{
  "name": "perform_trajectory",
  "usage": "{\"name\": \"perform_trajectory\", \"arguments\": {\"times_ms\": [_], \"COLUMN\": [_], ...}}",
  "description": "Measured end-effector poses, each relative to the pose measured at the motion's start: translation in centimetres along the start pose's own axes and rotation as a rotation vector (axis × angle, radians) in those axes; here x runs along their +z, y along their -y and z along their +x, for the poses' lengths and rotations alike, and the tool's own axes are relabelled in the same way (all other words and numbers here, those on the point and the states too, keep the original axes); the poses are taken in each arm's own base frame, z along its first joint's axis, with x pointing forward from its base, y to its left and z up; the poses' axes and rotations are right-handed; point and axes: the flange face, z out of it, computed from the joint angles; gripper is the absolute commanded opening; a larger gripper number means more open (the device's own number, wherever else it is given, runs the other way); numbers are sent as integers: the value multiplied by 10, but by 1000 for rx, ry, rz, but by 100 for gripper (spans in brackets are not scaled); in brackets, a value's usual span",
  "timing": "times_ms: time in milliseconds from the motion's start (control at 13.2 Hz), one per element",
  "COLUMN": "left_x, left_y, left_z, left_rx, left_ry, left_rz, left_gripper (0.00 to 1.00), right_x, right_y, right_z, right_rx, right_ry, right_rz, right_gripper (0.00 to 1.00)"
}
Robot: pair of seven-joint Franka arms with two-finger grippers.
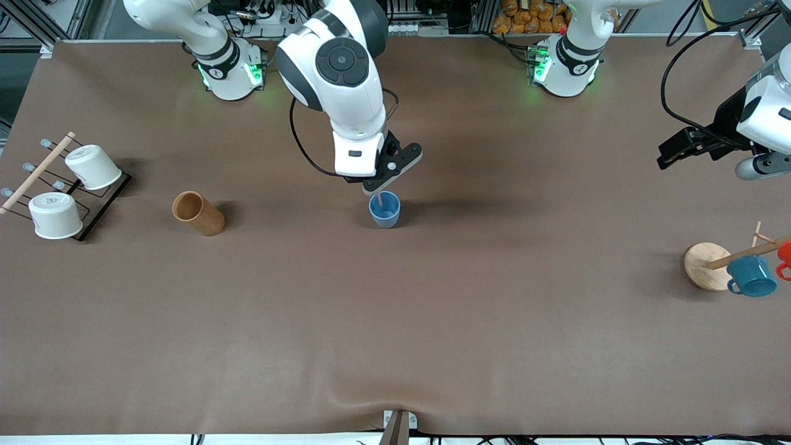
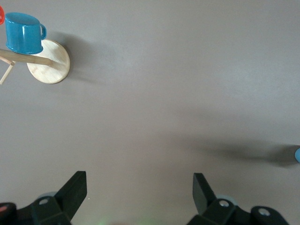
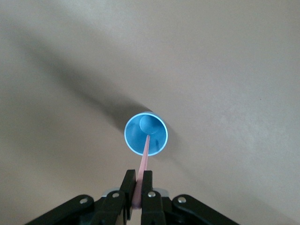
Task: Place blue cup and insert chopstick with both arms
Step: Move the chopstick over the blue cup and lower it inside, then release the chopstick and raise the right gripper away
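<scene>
The blue cup [image 1: 385, 211] stands upright in the middle of the table; it also shows in the right wrist view [image 3: 146, 133]. My right gripper [image 1: 374, 186] hangs just above it and is shut on the pale-pink chopstick [image 3: 143, 164], whose lower end reaches down into the cup. In the front view a short piece of the chopstick [image 1: 380, 200] shows at the cup's mouth. My left gripper [image 2: 139, 190] is open and empty, held up over the left arm's end of the table [image 1: 676, 151]. The cup's edge just shows in the left wrist view [image 2: 297, 154].
A brown cylindrical holder [image 1: 198, 213] lies toward the right arm's end. A black rack [image 1: 93, 210] with two white cups and a wooden rod stands at that end. A mug tree on a wooden base [image 1: 704, 266] with a teal mug [image 1: 751, 276] stands at the left arm's end.
</scene>
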Motion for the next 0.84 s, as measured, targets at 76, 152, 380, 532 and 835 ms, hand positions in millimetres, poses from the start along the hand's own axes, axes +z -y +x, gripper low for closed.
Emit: {"name": "perform_trajectory", "arguments": {"times_ms": [76,152,380,532,835], "left_x": [0,0,0,1,-1], "left_y": [0,0,-3,-5,-5], "left_z": [0,0,0,0,1], "left_rx": [2,5,15,20,39], "left_ry": [-2,-4,-7,-5,-11], "left_rz": [-1,-1,-1,-1,-3], "left_gripper": [100,100,100,100,100], "right_x": [7,14,24,20,-30], "right_y": [2,5,5,3,-43], "right_z": [2,4,6,8,4], "right_rx": [-3,-6,-7,-3,74], "right_ry": [-3,-1,4,-6,-58], "right_rz": [0,-1,-3,-5,-13], "right_gripper": [0,29,100,100,100]}}
